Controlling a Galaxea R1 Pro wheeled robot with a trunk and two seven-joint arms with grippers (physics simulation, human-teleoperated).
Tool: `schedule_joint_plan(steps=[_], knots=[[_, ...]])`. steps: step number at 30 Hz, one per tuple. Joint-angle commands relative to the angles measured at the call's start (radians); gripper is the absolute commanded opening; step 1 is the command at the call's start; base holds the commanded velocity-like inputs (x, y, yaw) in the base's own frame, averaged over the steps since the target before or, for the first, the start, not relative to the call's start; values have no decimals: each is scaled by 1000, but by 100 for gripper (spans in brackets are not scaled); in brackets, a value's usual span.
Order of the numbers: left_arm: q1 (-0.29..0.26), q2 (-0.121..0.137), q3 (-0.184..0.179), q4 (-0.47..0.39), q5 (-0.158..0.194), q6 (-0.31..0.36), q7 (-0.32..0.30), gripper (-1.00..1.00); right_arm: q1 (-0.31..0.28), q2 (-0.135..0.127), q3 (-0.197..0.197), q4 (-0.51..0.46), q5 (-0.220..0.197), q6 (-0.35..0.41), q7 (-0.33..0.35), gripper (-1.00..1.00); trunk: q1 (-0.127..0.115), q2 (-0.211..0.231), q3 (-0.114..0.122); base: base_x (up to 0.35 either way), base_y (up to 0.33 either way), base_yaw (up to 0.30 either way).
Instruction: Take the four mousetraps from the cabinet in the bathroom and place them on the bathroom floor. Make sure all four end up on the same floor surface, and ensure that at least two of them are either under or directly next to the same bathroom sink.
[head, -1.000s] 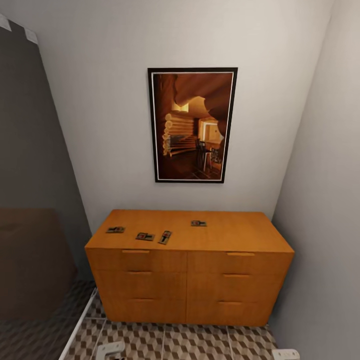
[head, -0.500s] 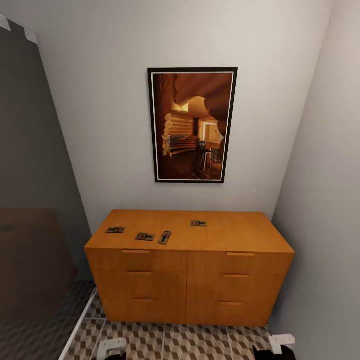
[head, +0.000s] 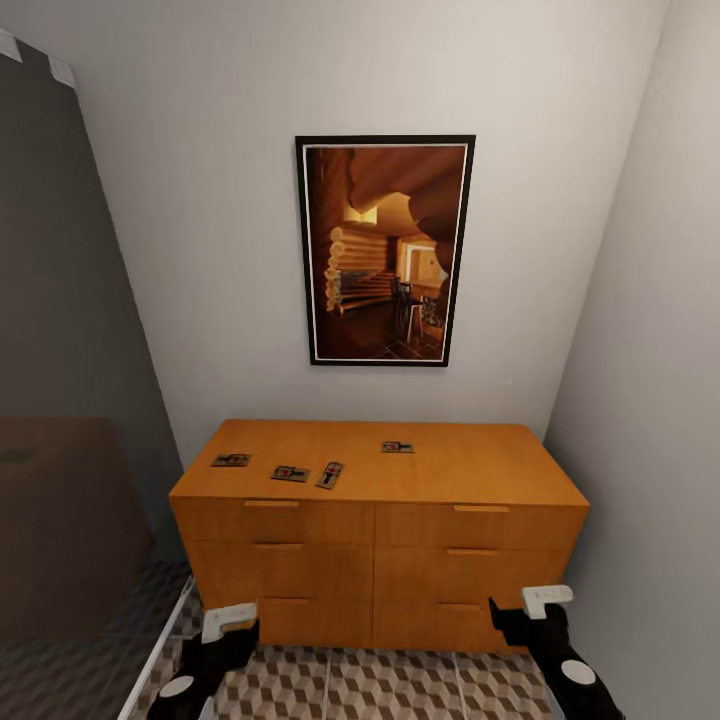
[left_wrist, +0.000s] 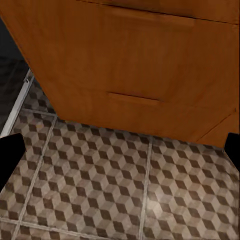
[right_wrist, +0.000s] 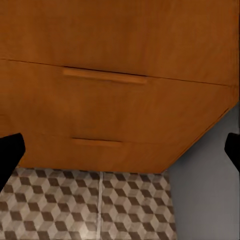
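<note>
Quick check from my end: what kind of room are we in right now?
Probably a bathroom corner: cube-patterned tile floor, a dark tinted panel like a shower screen to the left, and an orange-brown cabinet against the wall with four mousetraps on top, under a framed picture.

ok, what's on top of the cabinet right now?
Four mousetraps lie flat on the cabinet top: three clustered near its front left, one further back near the middle. Drawers are closed, so their contents can't be seen.

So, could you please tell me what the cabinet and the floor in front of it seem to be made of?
The cabinet looks like orange-brown wood or veneer, smooth and satin, with faint grain streaks. The bathroom floor looks like tile: pale grout lines divide a printed brown-beige cube pattern, with a slight sheen.
</note>
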Motion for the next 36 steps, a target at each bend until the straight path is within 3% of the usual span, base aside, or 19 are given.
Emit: schedule_joint_plan(steps=[1, 5, 10, 15, 20, 24, 29, 30, 36], knots=[[0, -5, 0, -32, 0, 4, 0, 100, 0, 1, 0, -27, -2, 5, 0, 100, 0, 0, 0, 0, 0, 0], [-3, -35, 0, -189, 0, 41, 0, 100, -8, 10, 0, -142, -7, 19, -1, 100, 0, 0, 0, 0, 0, 0], [-24, -67, 0, -317, 2, 113, -2, 100, -52, 24, -1, -203, -11, 27, -3, 100, 0, 0, 0, 0, 0, 0], [-88, -103, -14, -378, 2, 180, -1, 100, -137, 32, -1, -226, -21, 78, -3, 100, 0, 0, 0, 0, 0, 0], [-173, -103, -33, -391, -1, 209, 1, 100, -227, 34, -1, -232, -34, 158, -2, 100, 0, 0, 0, 0, 0, 0], [-242, -103, -44, -384, -2, 265, 2, 100, -294, 35, -2, -233, -54, 196, -2, 100, 0, 0, 0, 0, 0, 0], [-360, -103, -72, -323, -2, 401, 4, 100, -385, 37, -1, -228, -76, 283, -3, 100, 0, 0, 0, 0, 0, 0], [-404, -103, -82, -282, -2, 432, 4, 100, -414, 40, -1, -222, -78, 325, -4, 100, 0, 0, 0, 0, 0, 0], [-538, -103, -98, -85, -1, 492, 4, 100, -496, 65, 3, -129, -77, 431, -5, 100, 0, 0, 0, 0, 0, 0]])
